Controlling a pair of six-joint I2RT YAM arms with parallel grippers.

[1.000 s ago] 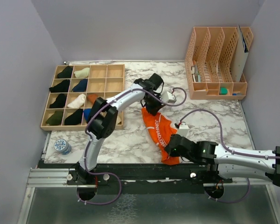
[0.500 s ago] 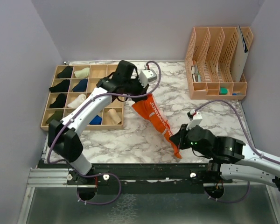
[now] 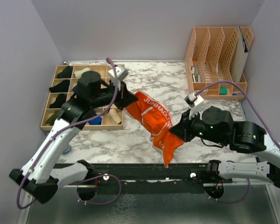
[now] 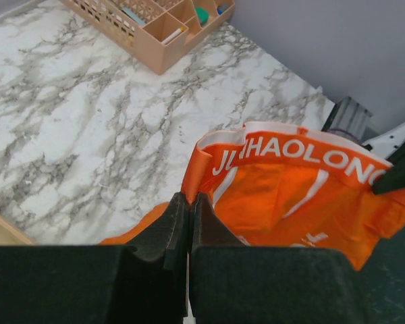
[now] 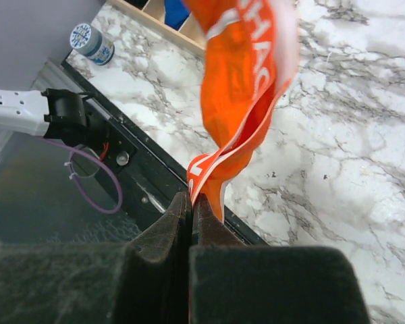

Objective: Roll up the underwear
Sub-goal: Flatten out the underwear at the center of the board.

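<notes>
From the overhead camera I see both arms reaching over a white marble-patterned table [image 3: 210, 123], with the bright orange underwear [image 3: 154, 119], soft cloth with a white lettered waistband, stretched on a slant between them. Its upper end sits near the middle of the table, and its lower end hangs by the near edge.

My left gripper [image 3: 123, 99] holds the upper left end. In the left wrist view its black padded fingers [image 4: 172, 226] are pressed together, with the orange cloth [image 4: 290, 196] pinched at their tips. The waistband lettering spreads out just beyond them.

My right gripper [image 3: 175, 132] holds the lower right end. In the right wrist view the fingers are also pressed tight, and they nip a narrow fold of the orange underwear [image 5: 246, 81] at the very tip [image 5: 190, 199]. The cloth rises away from them in a twisted band over the marble. I cannot tell whether any part of the garment touches the table.

A shallow wooden box divided into square compartments [image 3: 114, 70] lies on the left of the table, just beside the left gripper. Several compartments hold small dark fabric bundles [image 3: 64, 72]. A peach-coloured slotted plastic file organiser [image 3: 218, 56] stands at the far right corner, well apart from the garment. A small round blue and white tin [image 5: 93, 42] stands near the table's near left corner.
</notes>
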